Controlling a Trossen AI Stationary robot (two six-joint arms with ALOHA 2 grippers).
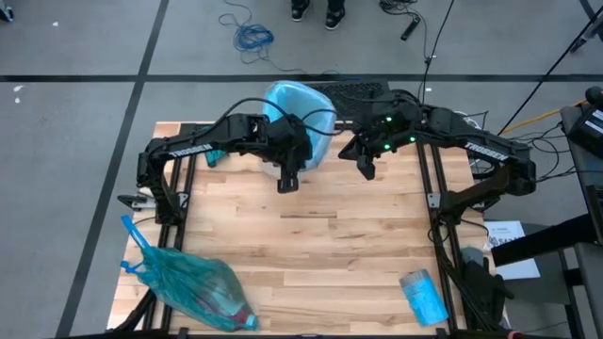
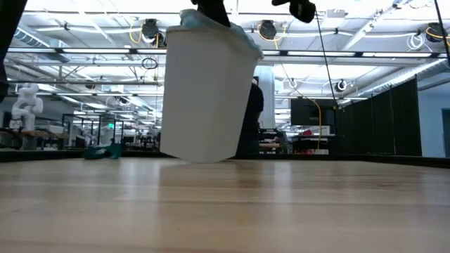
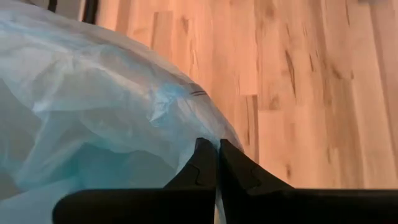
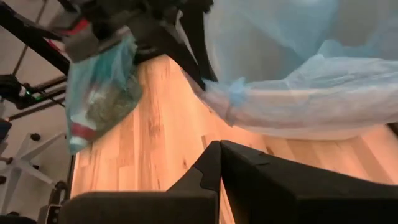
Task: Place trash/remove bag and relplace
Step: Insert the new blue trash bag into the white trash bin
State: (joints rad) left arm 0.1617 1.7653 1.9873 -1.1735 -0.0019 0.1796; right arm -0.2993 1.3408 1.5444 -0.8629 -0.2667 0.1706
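Nearest, on the pale wood table point(image 1: 330, 254), a tied teal bag of trash point(image 1: 198, 290) lies at the front left corner. Farther back, the left gripper point(image 1: 288, 179) pinches the bin's pale blue liner point(image 1: 297, 99); the right gripper point(image 1: 366, 168) hangs beside, fingers pressed together. Beyond: grey floor, cables.

From my low camera, the white plastic bin point(image 2: 204, 95) is hiding most of a dark-clothed person point(image 2: 253, 116) behind it, and the frame's top is cutting off both grippers.
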